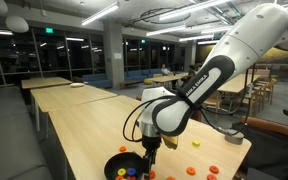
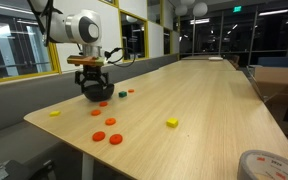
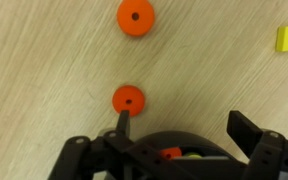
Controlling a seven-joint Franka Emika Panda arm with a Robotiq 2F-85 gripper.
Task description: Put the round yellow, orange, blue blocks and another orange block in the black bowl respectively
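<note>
Hovering at the rim of the black bowl (image 1: 111, 163), near one edge of the counter (image 2: 204, 100), the fingers (image 3: 246, 130) are standing fully spread and are gripping nothing. The bowl is showing in both exterior views and is holding several small coloured pieces, yellow, blue and orange among them; their exact count is not readable. In the wrist view the nearest orange disc (image 3: 128, 99) is lying flat on the counter just beyond the bowl's rim, ahead of the fingers and in line with one fingertip. A second orange disc (image 3: 135, 17) is lying farther out along the same line. Being round, the disc is offering no preferred grip axis. Judgement: the coming move is calling for a short forward shift, then a descent astride the nearer disc.
</note>
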